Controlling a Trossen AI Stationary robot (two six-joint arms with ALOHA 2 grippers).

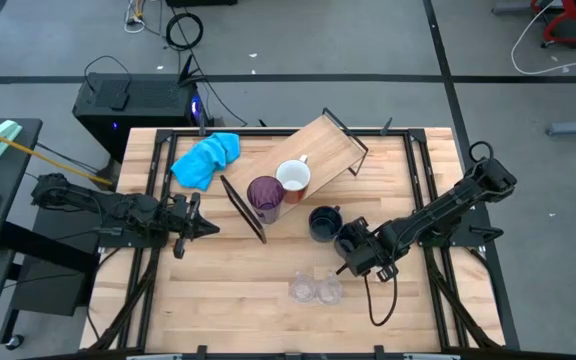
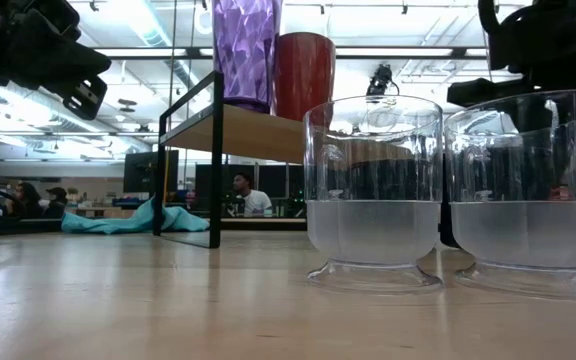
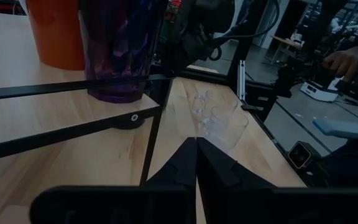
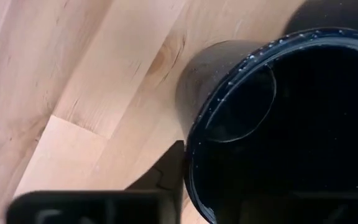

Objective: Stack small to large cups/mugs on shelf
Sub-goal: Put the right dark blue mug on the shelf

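The shelf (image 1: pixel 326 148), a light wooden board on a black wire frame, stands aslant on the far middle of the table. On its near-left end stand the purple tumbler (image 1: pixel 265 197) and a mug, white inside (image 1: pixel 293 177) and orange-red outside (image 2: pixel 303 75). One navy mug (image 1: pixel 323 222) is upright on the table just right of the shelf; a second is beside it, under my right gripper. Two clear glasses (image 1: pixel 314 288) stand side by side near the front edge. My right gripper (image 1: pixel 343 240) is at the second navy mug. My left gripper (image 1: pixel 208 229) is shut, hovering left of the shelf's frame. My right gripper comes at the second navy mug's rim (image 4: pixel 191 155) nearly straight down from above. One finger (image 4: pixel 166 180) lies against the outside of the wall. The other is lost in the dark inside. The mug is upright, and its base seems to rest on the table.
A blue cloth (image 1: pixel 206 158) lies crumpled at the table's far left. The shelf's black end frame (image 1: pixel 243 210) stands between my left gripper and the tumbler. Bare tabletop (image 1: pixel 228 290) lies near left. People sit in the room beyond the table (image 2: pixel 248 200).
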